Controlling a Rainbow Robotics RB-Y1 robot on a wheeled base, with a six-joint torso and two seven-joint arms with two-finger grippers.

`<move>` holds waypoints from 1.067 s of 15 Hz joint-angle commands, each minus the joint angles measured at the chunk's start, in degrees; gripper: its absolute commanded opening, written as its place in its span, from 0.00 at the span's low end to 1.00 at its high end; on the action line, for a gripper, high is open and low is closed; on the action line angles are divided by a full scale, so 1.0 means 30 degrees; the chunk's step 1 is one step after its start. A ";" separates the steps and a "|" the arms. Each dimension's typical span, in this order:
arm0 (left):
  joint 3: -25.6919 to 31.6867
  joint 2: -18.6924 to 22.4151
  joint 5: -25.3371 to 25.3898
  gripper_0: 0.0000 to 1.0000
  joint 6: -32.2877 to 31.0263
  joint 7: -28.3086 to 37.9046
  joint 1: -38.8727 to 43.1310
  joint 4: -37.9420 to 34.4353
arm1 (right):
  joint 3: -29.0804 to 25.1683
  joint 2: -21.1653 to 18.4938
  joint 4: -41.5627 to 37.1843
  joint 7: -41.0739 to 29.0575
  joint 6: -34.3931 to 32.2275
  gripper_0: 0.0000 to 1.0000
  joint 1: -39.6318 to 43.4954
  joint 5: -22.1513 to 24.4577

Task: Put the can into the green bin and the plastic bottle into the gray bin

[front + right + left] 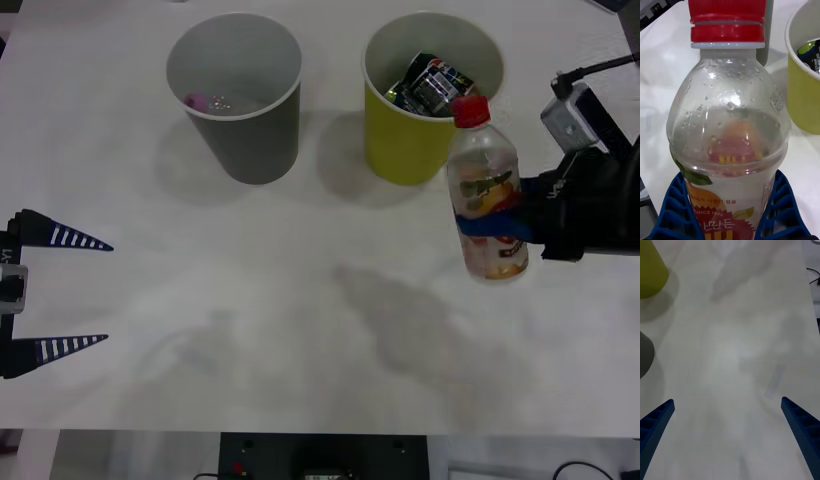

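**Bottle held at 3 o'clock, beside green bin**

Right end effector [500,228]: at 3 o'clock of the front view, blue ribbed fingers [675,210] clamped on either side of the plastic bottle [487,195] at label height. Bottle upright, red cap on top, clear upper body beaded with droplets inside, white label with fruit print below. Lifted off the bench [300,330], judging by the soft shadow lying apart from it toward 7 o'clock. Seen from the right wrist: bottle [728,127] filling the grip, green bin [805,75] near and past it.

Green bin [410,140]: at 1 o'clock, standing upright on the bench, just beside the bottle, toward 11 o'clock of it. Cannot tell whether rim and bottle touch; overlapping in the front view. Can [435,85] lying inside, dark with green and white print, tilted against the wall.

Gray bin [240,110]: at 11 o'clock, upright, near the green bin and at 9 o'clock of it, with a gap of bare bench between. Something small and pink [197,101] resting at its bottom, with a glint beside it; too small to identify.

Left end effector [80,292]: at 9 o'clock, well apart from both bins, fingers spread wide, nothing between them, hanging over bare bench. From the left wrist: green bin [651,270] and gray bin [645,352] at the frame edge.
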 commanded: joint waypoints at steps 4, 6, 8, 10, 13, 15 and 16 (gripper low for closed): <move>0.0000 0.0000 0.0000 0.98 0.0000 0.0000 0.0000 0.0000 | 0.2637 -0.1827 0.0453 -0.0582 -0.0627 0.00 -0.5320 -0.0612; 0.0000 0.0000 0.0000 0.98 0.0000 0.0000 0.0000 0.0000 | 0.3838 -0.1769 0.1215 -0.0582 -0.1565 0.00 -0.8162 -0.0788; 0.0000 0.0000 0.0000 0.98 0.0000 0.0000 0.0000 0.0000 | 0.5508 -0.1388 0.2387 -0.0611 -0.2532 0.00 -1.1560 -0.0993; 0.0000 0.0000 0.0000 0.98 0.0000 0.0000 0.0000 0.0000 | 0.7090 -0.0890 0.3910 -0.0611 -0.2766 0.00 -1.3933 -0.1139; 0.0000 0.0000 0.0000 0.98 0.0000 0.0000 0.0000 0.0000 | 0.9756 0.0165 0.6488 -0.0611 -0.2766 0.00 -1.7302 -0.1081; 0.0000 0.0000 0.0000 0.98 0.0000 0.0000 0.0000 0.0000 | 1.1015 0.1190 0.8041 -0.0611 -0.2825 0.00 -1.8972 -0.0524; 0.0000 0.0000 0.0000 0.98 0.0000 0.0000 0.0000 0.0000 | 1.1894 0.2011 0.9213 -0.0611 -0.2912 0.00 -2.0203 0.0120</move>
